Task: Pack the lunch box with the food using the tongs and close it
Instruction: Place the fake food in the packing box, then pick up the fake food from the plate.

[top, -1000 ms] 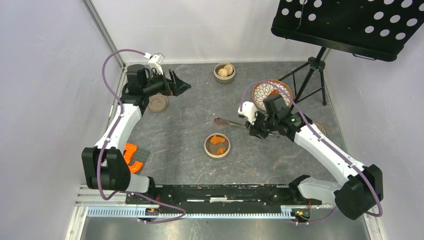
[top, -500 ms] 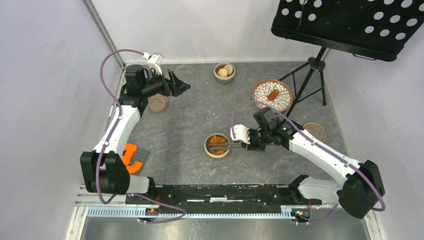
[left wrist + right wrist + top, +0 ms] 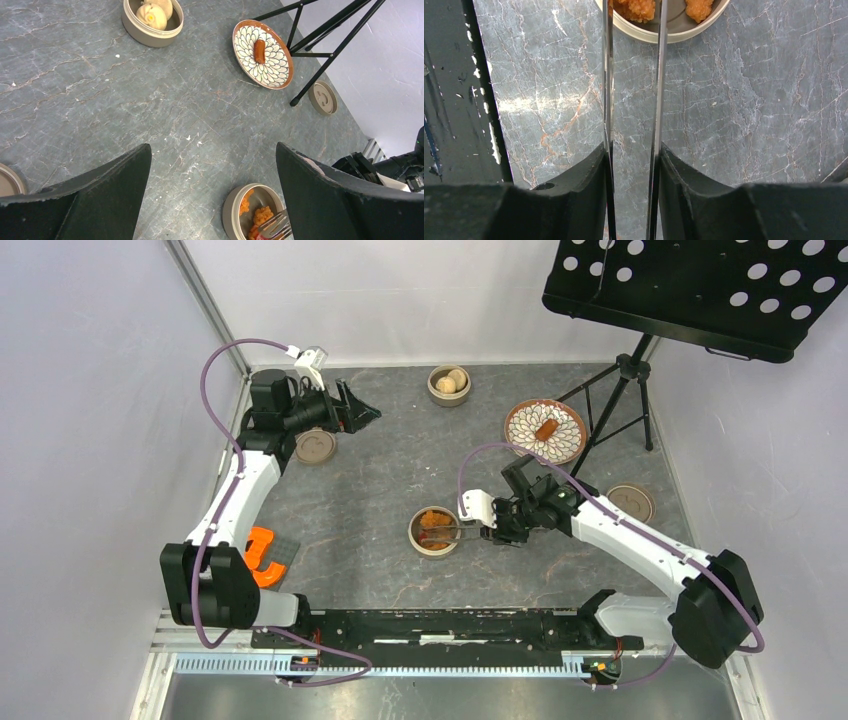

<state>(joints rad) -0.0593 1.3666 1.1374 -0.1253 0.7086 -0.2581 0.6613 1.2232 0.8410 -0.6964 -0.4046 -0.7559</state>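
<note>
Here the tongs (image 3: pixel 455 532) run lengthwise from the right gripper (image 3: pixel 492 531), which squeezes both arms, and point left into the round lunch box (image 3: pixel 412 535) over the orange chunks (image 3: pixel 433 518). The right wrist view cuts off their tips at its top edge. The left gripper (image 3: pixel 212 150) gapes empty, well apart at the far left.

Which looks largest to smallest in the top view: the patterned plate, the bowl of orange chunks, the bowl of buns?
1. patterned plate, clearly largest.
2. bowl of orange chunks.
3. bowl of buns, which looks slightly smaller, but it sits farther from the camera, so the two bowls may well match.
</note>
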